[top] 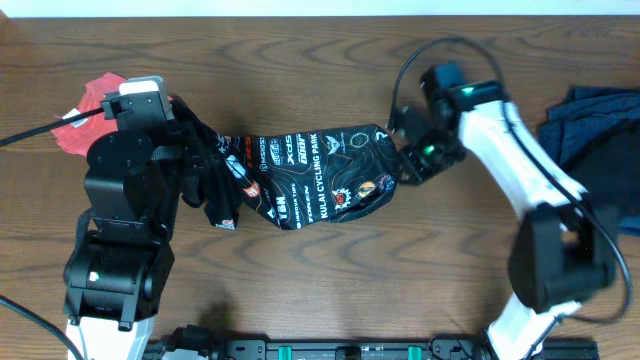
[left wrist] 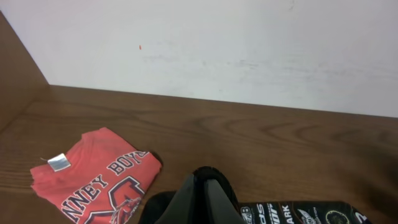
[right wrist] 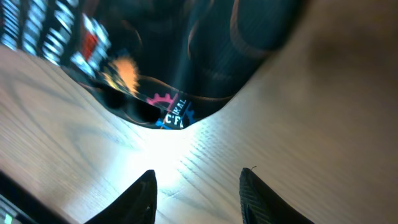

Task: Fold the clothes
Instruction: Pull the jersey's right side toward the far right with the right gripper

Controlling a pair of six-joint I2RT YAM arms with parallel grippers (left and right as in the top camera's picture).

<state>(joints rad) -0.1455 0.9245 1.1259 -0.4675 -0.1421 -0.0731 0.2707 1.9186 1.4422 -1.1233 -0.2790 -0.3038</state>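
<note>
Jersey (top: 315, 178) spread across the desk (top: 330, 270).
Left hand (left wrist: 204, 180) pinches one end; right hand (right wrist: 198, 193) hangs open beside the other.

Black jersey (top: 320, 180) reads "KULAI CYCLING PARK".

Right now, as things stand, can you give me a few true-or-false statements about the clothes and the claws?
1. A red shirt lies on the table. True.
2. The right claw is clamped on the black jersey. False: its fingers stand apart over bare wood, and the jersey's edge lies just ahead of them.
3. The black jersey is printed with logos and lettering. True.
4. The dark blue clothes are piled on the red shirt. False: they lie at the opposite edge of the table, far from it.
</note>
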